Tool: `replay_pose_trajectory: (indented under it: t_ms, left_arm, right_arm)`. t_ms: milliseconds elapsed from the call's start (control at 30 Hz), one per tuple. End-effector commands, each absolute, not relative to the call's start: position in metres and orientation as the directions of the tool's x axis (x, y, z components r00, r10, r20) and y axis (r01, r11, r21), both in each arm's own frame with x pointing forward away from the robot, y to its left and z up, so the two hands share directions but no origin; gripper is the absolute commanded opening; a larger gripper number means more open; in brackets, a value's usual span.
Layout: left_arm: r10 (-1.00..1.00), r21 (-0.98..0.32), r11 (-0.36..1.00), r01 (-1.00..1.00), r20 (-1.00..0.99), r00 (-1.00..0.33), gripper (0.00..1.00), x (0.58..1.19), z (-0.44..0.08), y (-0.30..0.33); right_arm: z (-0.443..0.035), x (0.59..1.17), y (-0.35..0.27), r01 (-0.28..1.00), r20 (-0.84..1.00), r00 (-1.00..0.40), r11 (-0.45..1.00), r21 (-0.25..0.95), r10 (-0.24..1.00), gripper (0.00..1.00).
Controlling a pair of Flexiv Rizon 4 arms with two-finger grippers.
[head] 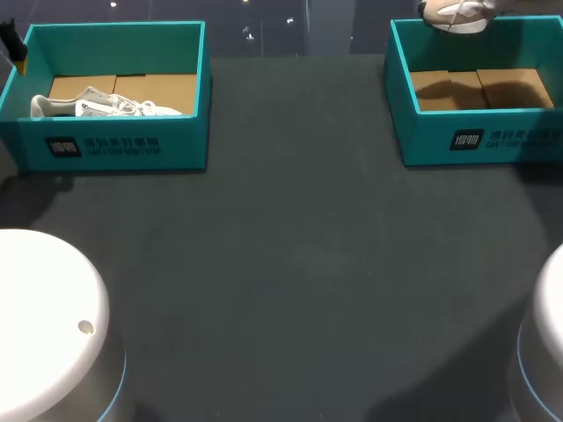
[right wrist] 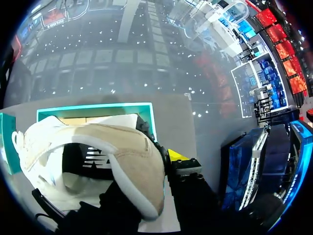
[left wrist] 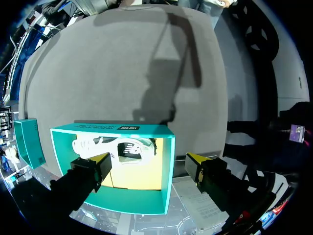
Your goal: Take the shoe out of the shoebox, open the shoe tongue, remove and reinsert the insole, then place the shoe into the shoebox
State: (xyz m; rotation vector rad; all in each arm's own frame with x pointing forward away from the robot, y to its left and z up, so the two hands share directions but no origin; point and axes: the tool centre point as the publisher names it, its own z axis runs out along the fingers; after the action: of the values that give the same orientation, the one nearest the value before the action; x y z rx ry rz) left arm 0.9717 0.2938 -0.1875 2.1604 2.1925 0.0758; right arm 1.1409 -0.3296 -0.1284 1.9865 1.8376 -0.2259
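Judging step one done: right tool (right wrist: 165, 164) clamped on beige shoe (right wrist: 112, 147), held above right box (head: 479, 136). Left tool (left wrist: 147, 165) fingers apart over left box (left wrist: 122, 129); white shoe (left wrist: 117, 147) inside. Tongue, insole and return steps pending.

This is a robot lab bench laid out for a handling trial. A dark grey table (head: 299, 264) carries two matching teal shoeboxes, the left box (head: 185, 145) and the right box (head: 422, 141), at its far corners. A white shoe (head: 106, 106) lies in the left box, and a tan shoe (head: 457, 14) hangs above the right box. The round white bases of the left arm (head: 44, 325) and right arm (head: 547, 352) flank the near edge.
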Motion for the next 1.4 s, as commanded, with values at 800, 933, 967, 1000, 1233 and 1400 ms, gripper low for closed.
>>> replay_pose_trajectory:
  t_ms: [800,933,967,1000,1233,1400]
  left_arm:
    - [1.0,0.08,0.014,0.997,-0.008,-0.013,1.0,0.971,-0.187,0.294]
    - [1.0,0.08,0.014,0.997,-0.008,-0.013,1.0,0.971,-0.187,0.294]
    - [1.0,0.08,0.014,0.997,-0.008,-0.013,1.0,0.971,-0.187,0.294]
    - [1.0,0.08,0.014,0.997,-0.008,-0.013,1.0,0.971,-0.187,0.294]
    - [1.0,0.08,0.014,0.997,-0.008,-0.013,1.0,0.971,-0.187,0.294]
    - [1.0,0.08,0.014,0.997,-0.008,-0.013,1.0,0.971,-0.187,0.294]
  right_arm:
    - [-0.069,0.964,-0.17,0.959,-0.472,0.15,-0.012,0.283,0.869,0.0]
    - [-0.075,0.935,-0.137,0.958,-0.478,0.145,-0.001,0.288,0.866,0.0]
    - [-0.077,0.929,-0.13,0.958,-0.479,0.144,0.0,0.288,0.866,0.0]
    - [-0.079,0.921,-0.124,0.957,-0.476,0.146,-0.002,0.29,0.867,0.0]
    - [-0.091,0.876,-0.083,0.957,-0.475,0.151,-0.007,0.291,0.867,0.0]
    - [-0.091,0.851,-0.066,0.953,-0.478,0.162,-0.01,0.304,0.863,0.0]
